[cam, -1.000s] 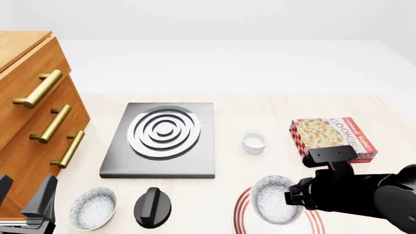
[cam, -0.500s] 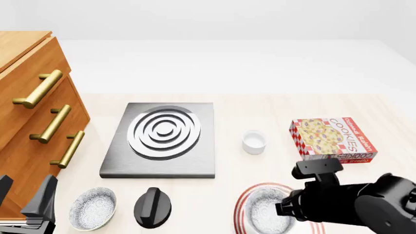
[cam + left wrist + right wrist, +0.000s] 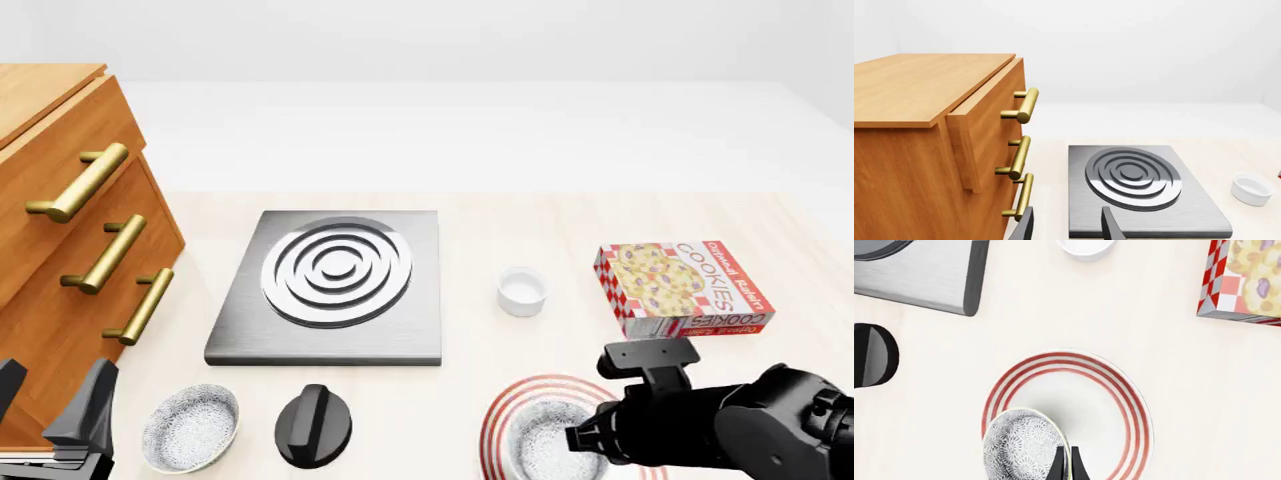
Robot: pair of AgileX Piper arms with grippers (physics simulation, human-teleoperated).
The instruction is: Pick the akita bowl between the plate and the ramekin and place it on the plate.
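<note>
The akita bowl, white outside and grey-speckled inside, sits low over the near-left part of the red-ringed plate. My right gripper is shut on the bowl's rim. In the front view the bowl is inside the plate's rings, with the black right arm just to its right. Beyond the plate stands the ramekin, alone. At the table's near left corner my left gripper is open and holds nothing; its fingers point toward the stove slab.
A twin speckled bowl and a black knob lie near the front left. The grey stove slab is in the middle, and a cookie box lies at the right. A wooden drawer cabinet fills the left side.
The right arm has come down and toward the near edge with the bowl. The bowl went from tilted above the plate to level and low inside its rings. The left arm stayed still.
</note>
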